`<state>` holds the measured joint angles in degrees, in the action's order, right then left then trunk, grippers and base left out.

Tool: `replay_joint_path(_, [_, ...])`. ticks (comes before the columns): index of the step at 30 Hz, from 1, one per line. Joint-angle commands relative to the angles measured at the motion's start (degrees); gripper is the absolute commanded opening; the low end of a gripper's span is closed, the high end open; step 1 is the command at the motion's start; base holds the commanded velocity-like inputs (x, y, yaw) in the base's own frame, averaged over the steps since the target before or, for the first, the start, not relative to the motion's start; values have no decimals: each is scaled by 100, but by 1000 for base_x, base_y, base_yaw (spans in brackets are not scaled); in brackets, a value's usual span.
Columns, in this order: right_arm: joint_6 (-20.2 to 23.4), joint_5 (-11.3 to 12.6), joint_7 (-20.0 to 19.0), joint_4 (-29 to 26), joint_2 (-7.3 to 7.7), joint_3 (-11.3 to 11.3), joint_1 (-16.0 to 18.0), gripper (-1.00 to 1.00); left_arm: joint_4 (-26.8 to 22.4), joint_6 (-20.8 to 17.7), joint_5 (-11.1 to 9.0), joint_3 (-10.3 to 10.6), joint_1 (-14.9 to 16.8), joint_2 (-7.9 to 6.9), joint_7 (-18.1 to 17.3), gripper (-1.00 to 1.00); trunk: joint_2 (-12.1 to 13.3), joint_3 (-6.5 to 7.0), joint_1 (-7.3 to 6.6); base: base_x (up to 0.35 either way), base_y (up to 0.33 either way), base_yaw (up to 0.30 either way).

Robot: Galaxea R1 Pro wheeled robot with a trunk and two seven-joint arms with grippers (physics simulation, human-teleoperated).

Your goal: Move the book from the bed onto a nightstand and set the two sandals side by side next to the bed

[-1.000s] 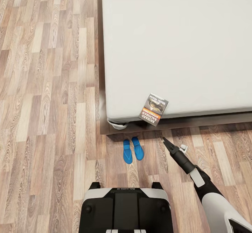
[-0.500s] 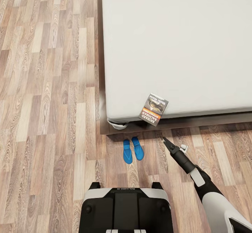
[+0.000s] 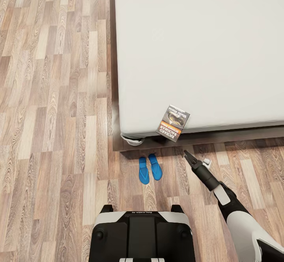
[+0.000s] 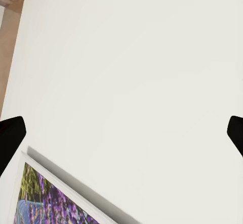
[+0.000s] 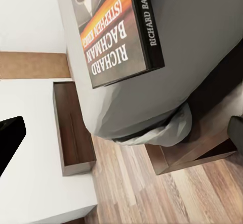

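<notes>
The book (image 3: pixel 172 123) lies at the near edge of the bed's pale mattress (image 3: pixel 197 49), one corner overhanging the dark frame (image 3: pixel 221 136). Its orange band and white lettering show close up in the right wrist view (image 5: pixel 114 37). My right gripper (image 3: pixel 186 155) hovers over the floor just in front of the bed, below and slightly right of the book, its fingers (image 5: pixel 10 138) spread wide, open and empty. The two blue sandals (image 3: pixel 144 170) (image 3: pixel 155 166) lie side by side on the floor by the bed's corner. My left gripper (image 4: pixel 121 135) is open, facing a white wall.
My dark base (image 3: pixel 140 234) stands just behind the sandals. Wood-plank floor (image 3: pixel 59 116) stretches to the left of the bed. A crumpled sheet corner (image 3: pixel 132 140) hangs at the mattress corner. A framed lavender picture (image 4: pixel 45 198) hangs on the wall.
My right arm has edged forward, bringing the gripper tip a little closer to the bed and the book. Book and sandals have not moved.
</notes>
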<state>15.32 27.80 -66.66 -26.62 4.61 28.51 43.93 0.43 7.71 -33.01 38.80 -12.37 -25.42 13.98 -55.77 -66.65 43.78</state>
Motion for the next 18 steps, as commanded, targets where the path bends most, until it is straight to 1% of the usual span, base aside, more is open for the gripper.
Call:
replay_joint_path(1, [59, 21, -19, 3, -1, 12, 2, 100, 1, 20, -48, 48, -2, 0, 11, 100, -3, -2, 1, 0, 0, 0])
replay_joint_path(9, [59, 23, -8, 7, -13, 14, 65, 100, 1, 20, -48, 48, -2, 8, 16, 100, -3, -2, 1, 0, 0, 0])
replay_joint_path(18, [63, 23, -6, 8, 5, 14, 104, 100, 1, 20, -48, 48, -2, 10, 17, 100, -3, -2, 1, 0, 0, 0])
